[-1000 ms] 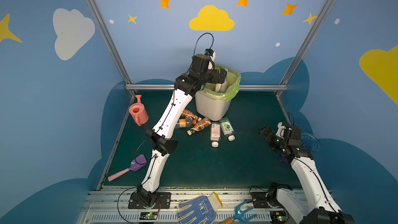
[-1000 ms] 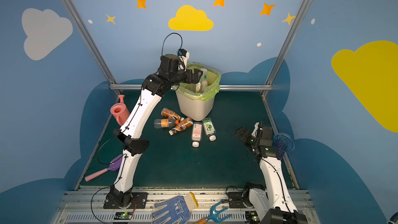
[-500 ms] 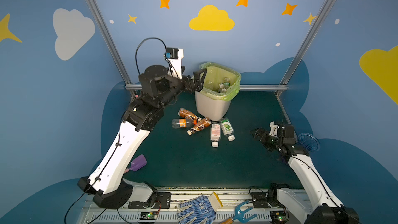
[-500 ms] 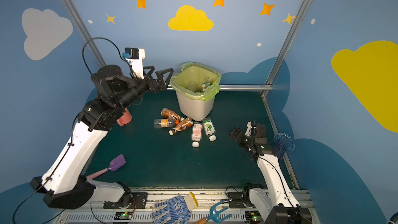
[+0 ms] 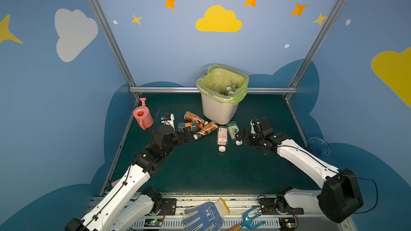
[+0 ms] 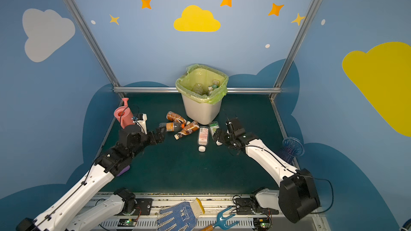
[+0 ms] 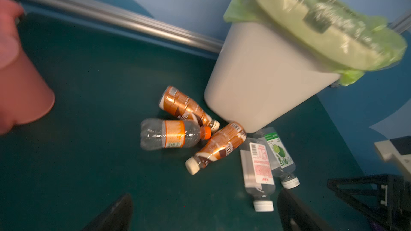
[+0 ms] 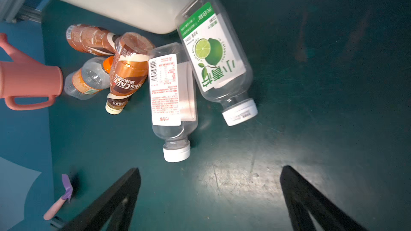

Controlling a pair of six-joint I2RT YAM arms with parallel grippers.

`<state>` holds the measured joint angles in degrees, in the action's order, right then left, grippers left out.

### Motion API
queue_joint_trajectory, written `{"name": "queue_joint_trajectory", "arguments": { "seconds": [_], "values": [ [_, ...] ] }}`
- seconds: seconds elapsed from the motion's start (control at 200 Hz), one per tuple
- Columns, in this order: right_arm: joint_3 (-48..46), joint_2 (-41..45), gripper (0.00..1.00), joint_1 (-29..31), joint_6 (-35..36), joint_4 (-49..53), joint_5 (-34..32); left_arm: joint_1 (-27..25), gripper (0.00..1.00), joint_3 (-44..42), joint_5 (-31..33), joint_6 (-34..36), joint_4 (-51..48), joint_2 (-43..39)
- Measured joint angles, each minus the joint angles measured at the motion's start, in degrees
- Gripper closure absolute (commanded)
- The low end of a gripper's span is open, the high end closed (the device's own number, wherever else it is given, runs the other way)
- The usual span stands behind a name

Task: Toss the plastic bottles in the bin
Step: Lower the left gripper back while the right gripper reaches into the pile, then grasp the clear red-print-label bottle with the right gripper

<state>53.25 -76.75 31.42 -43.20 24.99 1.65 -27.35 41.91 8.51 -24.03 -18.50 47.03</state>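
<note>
Five plastic bottles (image 7: 222, 145) lay on their sides on the dark green bench (image 5: 200, 170), bunched at the near foot of the bin (image 5: 219, 110). They were two brown coffee bottles (image 7: 184, 105), an orange-label bottle (image 5: 190, 126), a white-label bottle (image 8: 169, 89) and a lime-label bottle (image 8: 213, 54). The lime-label bottle's base lay just beside the bin's corner. A few more bottles (image 5: 233, 84) sat inside the bin, down in its pale green liner (image 5: 241, 95).

I had the left arm (image 5: 138, 174) stretched low toward the heap. The left jaws were spread wide and held nothing, in the air short of the heap, clear of the orange-label bottle. The right arm (image 5: 300, 158) reached in from the other side. The right jaws were likewise spread wide and empty, just short of the lime-label bottle's white cap.

A pink watering can (image 5: 142, 116) stood by the left wall, well apart from the bin. A blue-dotted glove (image 5: 204, 214) lay on the front rail.
</note>
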Motion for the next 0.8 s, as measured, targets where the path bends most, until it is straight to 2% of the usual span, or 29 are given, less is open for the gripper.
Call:
{"name": "queue_joint_trajectory", "arguments": {
  "seconds": [0.195,0.41,0.631,0.796],
  "values": [
    [8.63,-10.62,0.02,6.88,-1.51,2.89,-5.14,0.24,0.00,-11.58,1.27,-6.69,-1.55,-8.24],
    [19.96,-22.43,0.06,10.84,-1.46,8.44,-9.35,0.35,0.00,-20.85,2.67,-12.90,-4.22,-18.34],
    [30.14,-33.09,0.08,11.87,-1.03,15.19,-12.07,0.35,0.00,-24.63,3.19,-16.15,-7.43,-25.92],
    [34.23,-38.01,0.08,11.87,-0.66,18.86,-13.35,0.37,0.00,-25.29,3.19,-17.31,-7.93,-27.50]
  ]
}}
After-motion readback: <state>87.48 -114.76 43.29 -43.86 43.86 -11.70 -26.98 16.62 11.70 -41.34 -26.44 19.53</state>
